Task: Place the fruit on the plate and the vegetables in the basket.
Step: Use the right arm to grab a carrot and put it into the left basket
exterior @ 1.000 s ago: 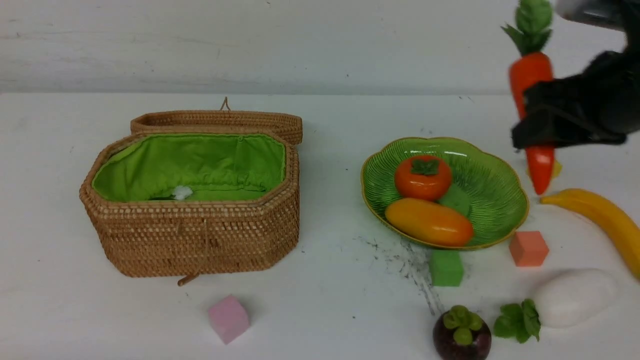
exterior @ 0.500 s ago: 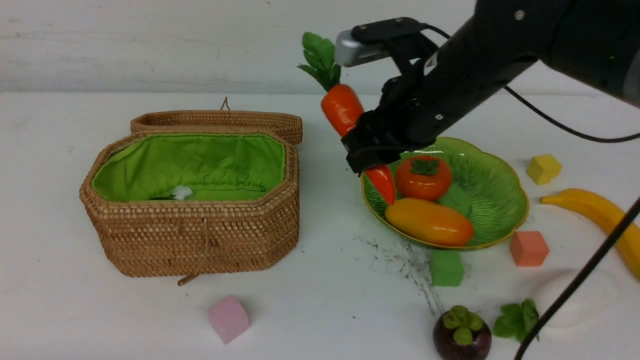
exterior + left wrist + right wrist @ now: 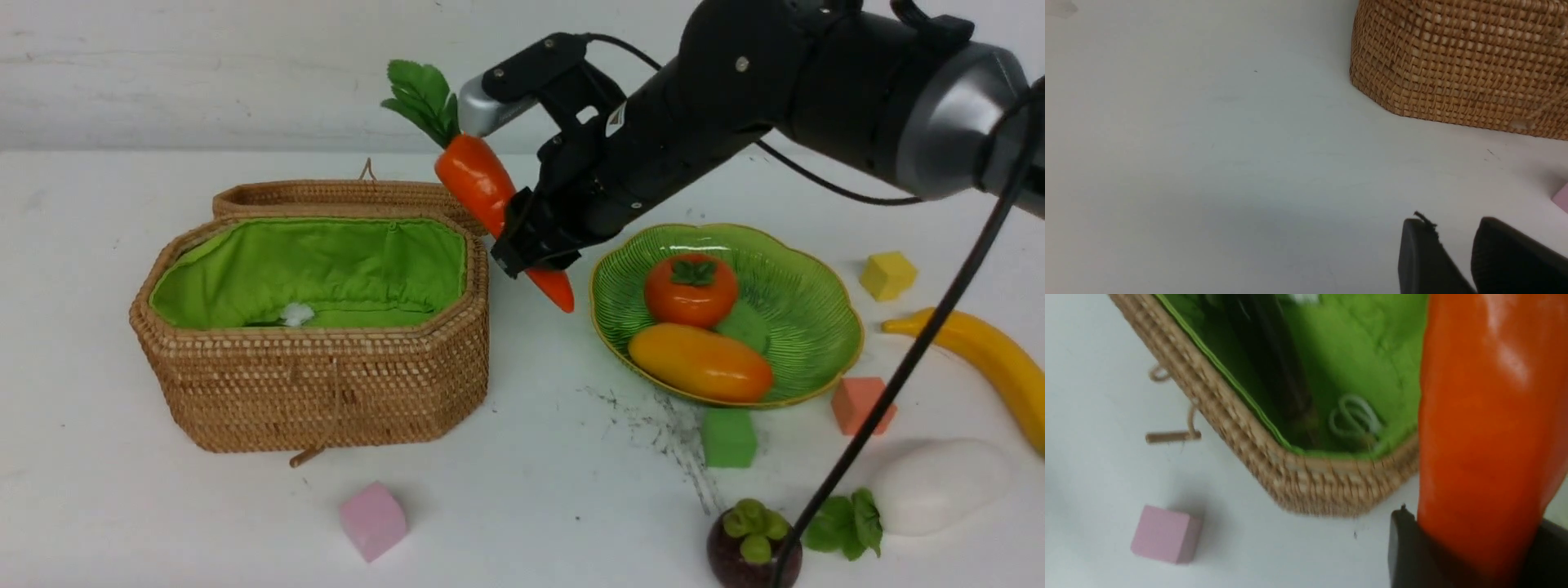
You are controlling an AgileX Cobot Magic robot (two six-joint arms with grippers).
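1. Table [image 3: 522, 506]: white.
2. Basket [image 3: 326, 384]: centre-left of frame, lid open.
3. Plate [image 3: 804, 318]: centre-right, carrying persimmon [image 3: 690, 290] and mango [image 3: 700, 362].
4. Right end effector [image 3: 535, 249]: clenched on tilted carrot [image 3: 473, 180], upper centre, between basket and plate.
5. Left end effector [image 3: 1455, 253]: slightly parted, empty.

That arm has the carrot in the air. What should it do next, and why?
Probably shift left a little, until the carrot hangs over the open basket, and only then lower it. The right gripper grips the carrot tilted, and its tip looks to be outside the basket's right rim, above the table between basket and plate.
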